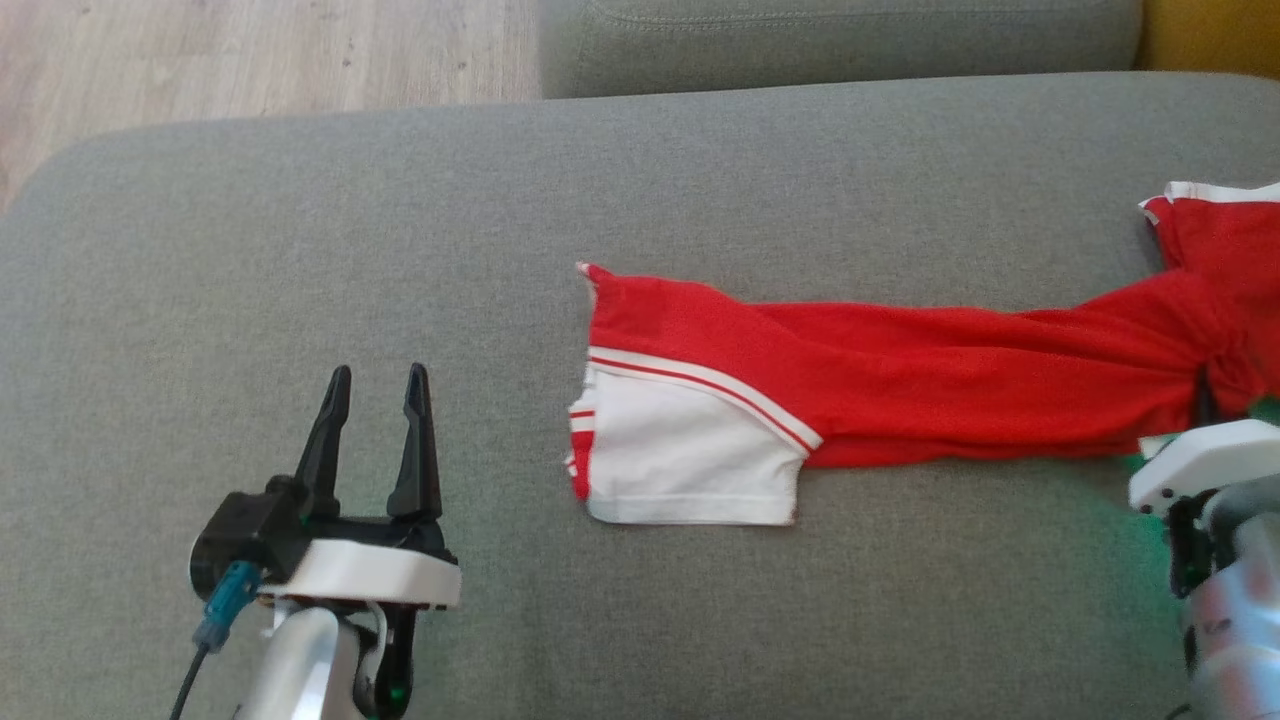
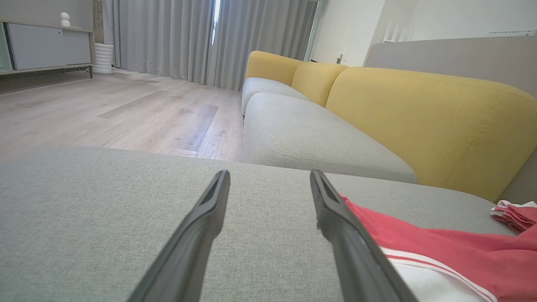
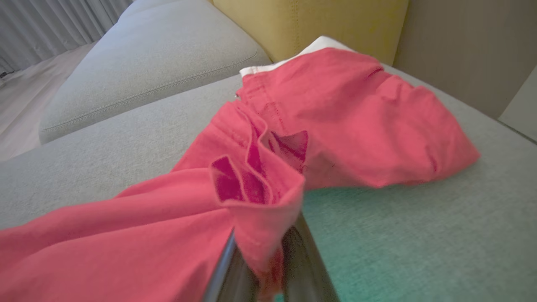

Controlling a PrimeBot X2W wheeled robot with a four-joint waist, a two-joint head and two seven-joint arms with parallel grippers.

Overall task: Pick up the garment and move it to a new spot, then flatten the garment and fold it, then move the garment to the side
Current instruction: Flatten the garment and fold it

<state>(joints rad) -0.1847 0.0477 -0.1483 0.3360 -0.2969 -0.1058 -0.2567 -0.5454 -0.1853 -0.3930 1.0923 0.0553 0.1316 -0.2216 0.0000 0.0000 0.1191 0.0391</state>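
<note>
So the right gripper (image 3: 264, 239) was clamped on a bunched fold of the red-and-white garment (image 1: 900, 380) — the rest trailed toward the left gripper (image 1: 378, 385), wide open and empty near its white end.

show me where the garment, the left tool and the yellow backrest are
garment (image 1: 900, 385): head view, on its red middle stretch
left tool (image 1: 378, 375): head view, midway between its open fingertips
yellow backrest (image 2: 419, 121): left wrist view, on its front face
</note>
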